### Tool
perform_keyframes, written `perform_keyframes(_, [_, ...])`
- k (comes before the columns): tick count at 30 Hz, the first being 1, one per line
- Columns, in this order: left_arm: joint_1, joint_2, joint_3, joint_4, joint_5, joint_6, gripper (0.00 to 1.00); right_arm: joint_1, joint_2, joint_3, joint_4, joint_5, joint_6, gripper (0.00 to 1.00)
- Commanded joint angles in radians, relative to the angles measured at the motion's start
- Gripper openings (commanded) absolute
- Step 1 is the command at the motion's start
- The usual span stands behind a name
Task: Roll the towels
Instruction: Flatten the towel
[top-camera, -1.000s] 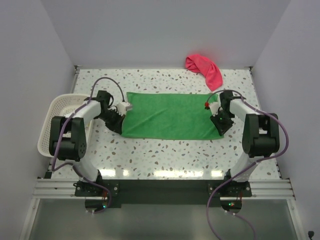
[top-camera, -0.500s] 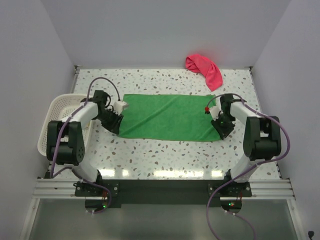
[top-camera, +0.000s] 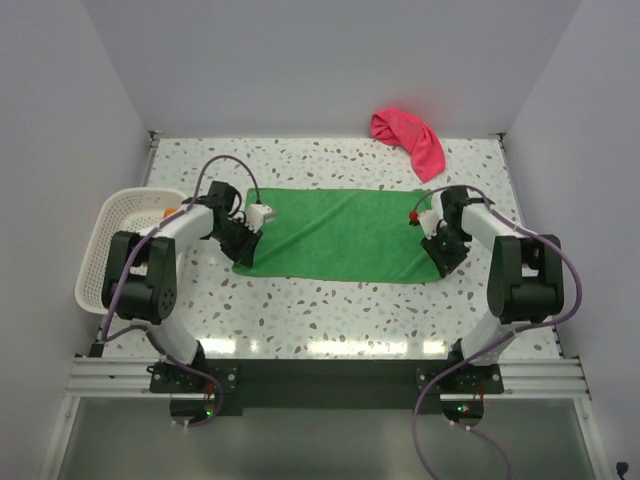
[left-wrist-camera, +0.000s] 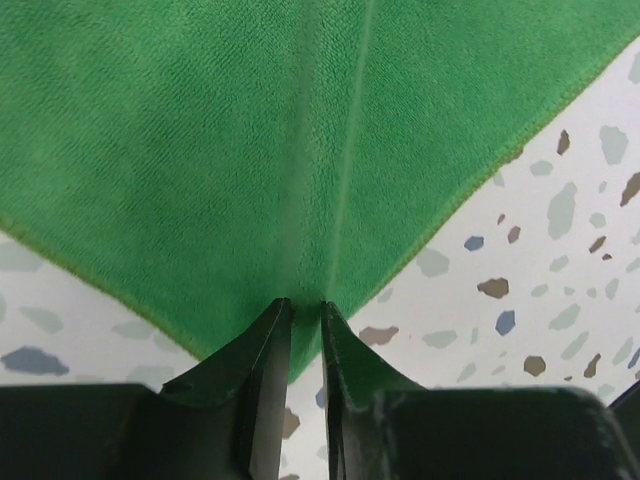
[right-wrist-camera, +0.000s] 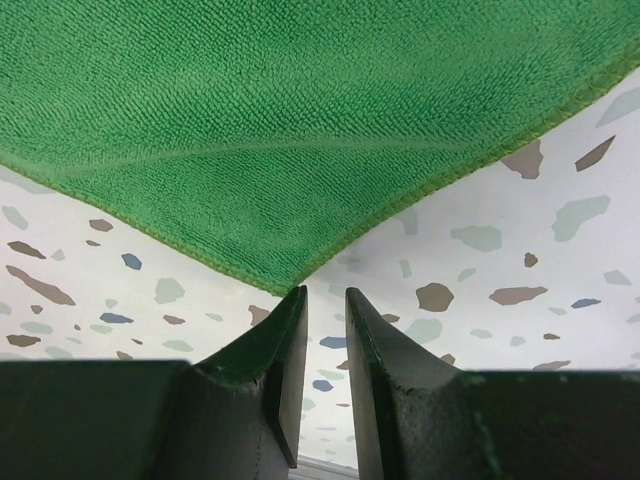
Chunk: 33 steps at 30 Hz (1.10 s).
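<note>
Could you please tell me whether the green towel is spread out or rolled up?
Spread out: the green towel lies as one flat rectangle on the table, with no end rolled.

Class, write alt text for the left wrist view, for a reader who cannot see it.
Two dark fingers of the left gripper are slightly apart over one corner of the green towel, with a crease running up the cloth from the fingertips. White speckled table shows on both sides.

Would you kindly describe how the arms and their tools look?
The left arm and right arm have white shells, black joints and black bases; a grey-purple cable loops along each. The left tool and right tool are black, with two flat tapered fingers.
</note>
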Motion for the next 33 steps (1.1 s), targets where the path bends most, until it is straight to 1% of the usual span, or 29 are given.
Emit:
perform_keyframes(1, [-0.016,0.067,0.024,0.095,-0.019,-0.050,0.23,-0.002,0.021,0.019,0.002,-0.023,-0.029,0.26])
perform_keyframes(5, [-0.035,0.165,0.098,0.121,-0.027,-0.086,0.20,-0.002,0.065,0.001,0.030,-0.008,-0.029,0.26])
perform_keyframes(10, [-0.092,0.234,0.201,0.164,0.028,-0.142,0.18,-0.002,0.082,0.001,0.050,0.012,-0.023,0.26])
perform_keyframes(11, [-0.100,0.250,0.210,0.173,0.033,-0.151,0.22,-0.002,0.084,0.007,0.049,0.012,-0.023,0.26])
perform_keyframes(13, [-0.106,0.256,0.225,0.190,0.042,-0.172,0.27,-0.002,0.081,0.013,0.044,0.012,-0.018,0.26])
perform_keyframes(14, [-0.106,0.258,0.229,0.190,0.044,-0.174,0.32,-0.002,0.079,0.021,0.041,0.012,-0.018,0.26])
perform_keyframes(16, [-0.103,0.242,0.222,0.174,0.038,-0.171,0.34,-0.002,0.067,0.027,0.032,0.010,-0.017,0.25])
perform_keyframes(18, [-0.097,0.187,0.203,0.156,0.024,-0.160,0.34,-0.002,0.055,0.033,0.023,0.007,-0.017,0.25])
perform_keyframes(23, [-0.074,0.037,0.127,0.081,0.001,-0.070,0.34,-0.002,-0.022,0.059,-0.022,-0.037,-0.012,0.25])
perform_keyframes(26, [-0.071,-0.018,0.081,0.044,-0.024,-0.038,0.33,-0.002,-0.045,0.074,-0.040,-0.060,-0.006,0.25])
perform_keyframes(30, [-0.057,-0.069,0.041,0.041,-0.053,-0.022,0.36,-0.002,-0.049,0.079,-0.048,-0.071,-0.005,0.25])
perform_keyframes(33, [-0.040,-0.071,0.023,0.041,-0.070,-0.018,0.34,-0.002,-0.039,0.068,-0.043,-0.076,-0.008,0.25])
